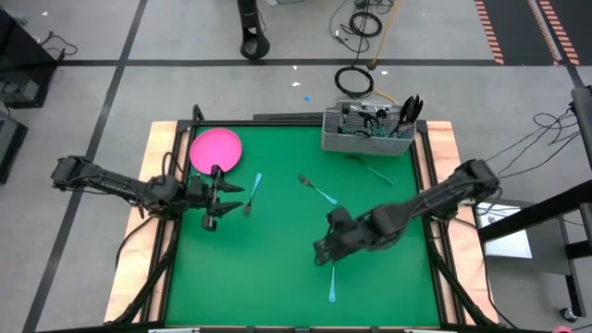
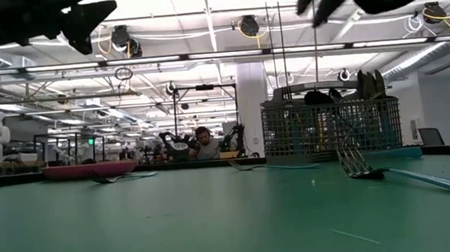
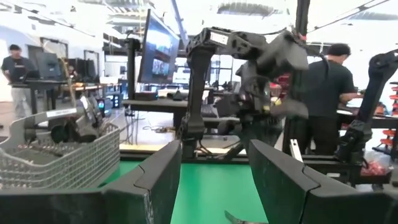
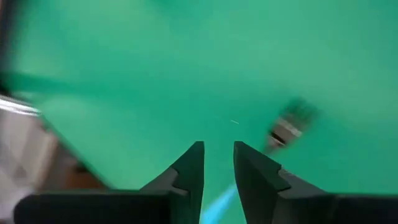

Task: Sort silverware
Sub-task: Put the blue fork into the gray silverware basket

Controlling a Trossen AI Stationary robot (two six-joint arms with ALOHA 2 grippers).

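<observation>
Several light-blue-handled forks lie flat on the green mat: one (image 1: 252, 192) just right of my left gripper (image 1: 231, 196), one mid-table (image 1: 319, 191), one near the caddy (image 1: 379, 174), and one (image 1: 333, 282) at the near edge below my right gripper (image 1: 322, 252). Dark utensils stand in the wire-mesh caddy (image 1: 368, 129). My left gripper (image 3: 214, 180) is partly open, hovering level over the mat. My right gripper (image 4: 219, 168) is open by a narrow gap and raised above the near fork (image 4: 289, 127), which lies on the mat in the low view (image 2: 355, 168).
A round pink plate (image 1: 215, 150) sits at the far left of the mat, just behind my left gripper. The caddy (image 2: 331, 129) stands at the far right edge. The wooden table border (image 1: 159, 176) frames the mat. People stand in the room beyond (image 3: 326, 93).
</observation>
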